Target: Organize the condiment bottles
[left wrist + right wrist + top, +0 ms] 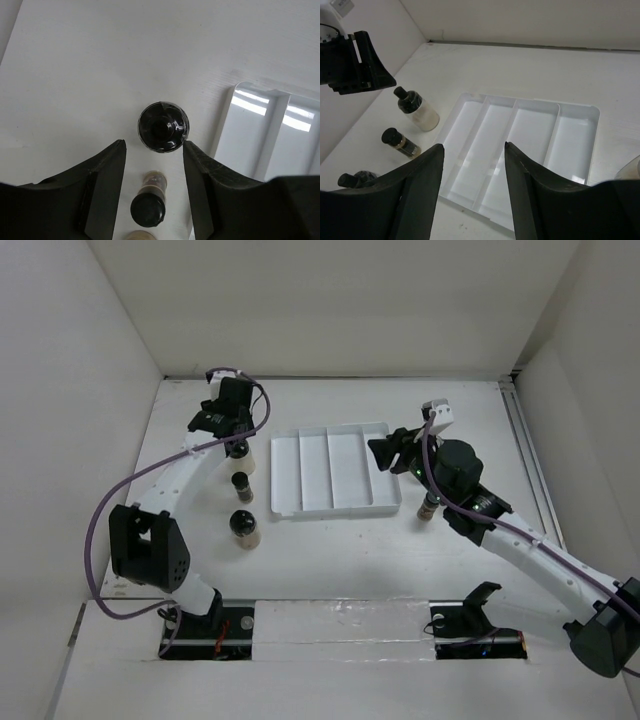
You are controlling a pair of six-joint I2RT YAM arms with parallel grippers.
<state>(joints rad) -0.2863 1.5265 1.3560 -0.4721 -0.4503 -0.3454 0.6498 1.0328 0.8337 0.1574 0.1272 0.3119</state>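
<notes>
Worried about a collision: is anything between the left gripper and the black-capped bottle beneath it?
Nothing visible does. The left gripper is open above the black-capped bottle, whose cap is fully in view. The next bottle stands apart from it, off the line of descent.

Four black-capped bottles [237, 448] [242, 486] [243, 527] [428, 506] stand on one table [330, 560]. One white tray [285, 475] has four long compartments [570, 140]. Two arms [170, 480] [530, 555] are in view.

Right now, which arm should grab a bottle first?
Probably left. The left tool hangs open over a black-capped bottle; the right tool is open over the white divided tray, gripping nothing.
</notes>
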